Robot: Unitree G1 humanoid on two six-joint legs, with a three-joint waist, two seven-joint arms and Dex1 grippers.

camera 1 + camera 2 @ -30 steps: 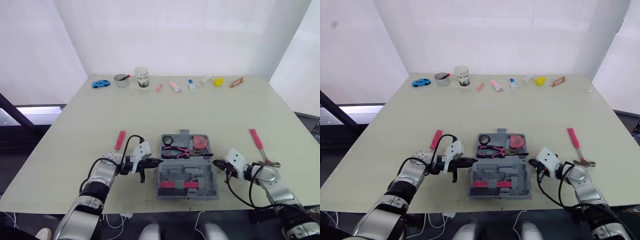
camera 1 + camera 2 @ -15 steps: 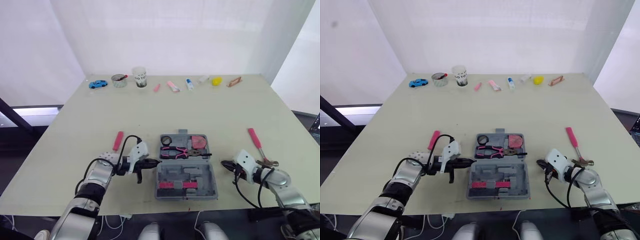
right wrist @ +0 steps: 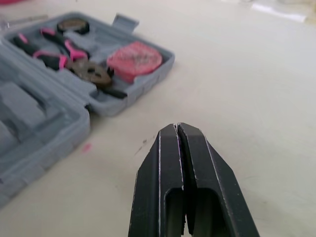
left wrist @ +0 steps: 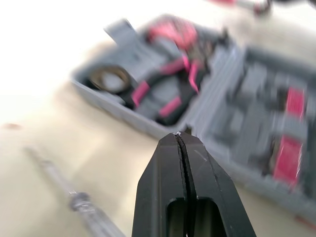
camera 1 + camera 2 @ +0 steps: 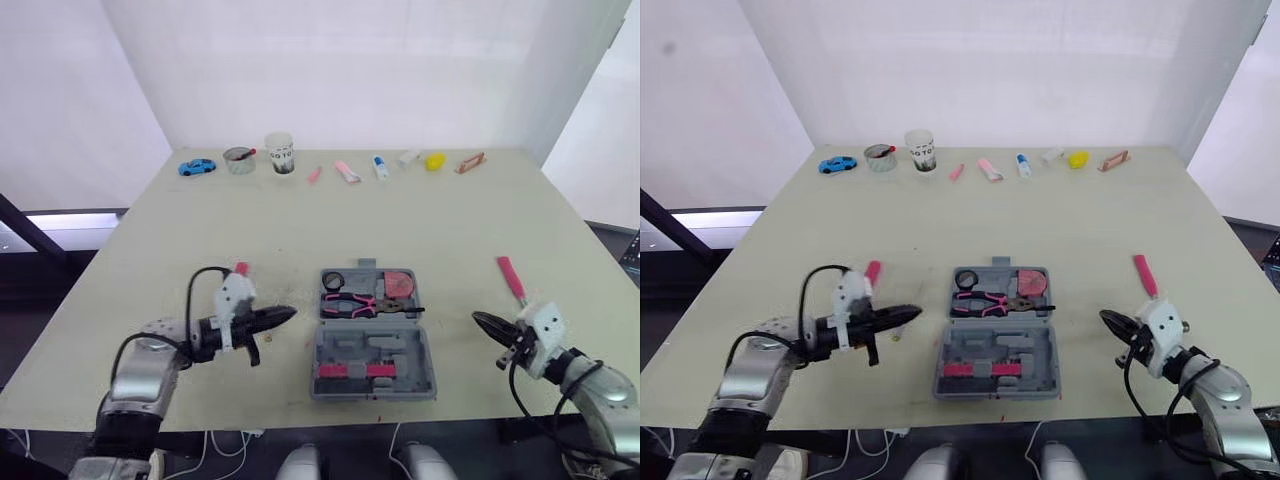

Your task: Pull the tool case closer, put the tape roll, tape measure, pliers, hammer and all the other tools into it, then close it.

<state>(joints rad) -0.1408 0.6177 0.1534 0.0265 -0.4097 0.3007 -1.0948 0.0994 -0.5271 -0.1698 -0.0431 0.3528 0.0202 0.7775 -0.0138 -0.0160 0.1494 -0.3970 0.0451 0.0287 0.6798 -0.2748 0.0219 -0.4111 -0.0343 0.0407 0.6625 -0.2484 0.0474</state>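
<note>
We see the tool case (image 5: 372, 338) lying open near the front edge of the table (image 5: 420, 220), between our two arms. In its far half lie the tape roll (image 5: 333, 281), the pliers (image 5: 350, 303) and the tape measure (image 5: 401, 284). Our left gripper (image 5: 288, 313) points at the case from just left of it, fingers pressed together on nothing. Our right gripper (image 5: 478, 319), well right of the case, is likewise closed and empty. The hammer (image 5: 510, 277) lies on the table just beyond it, pink handle showing.
</note>
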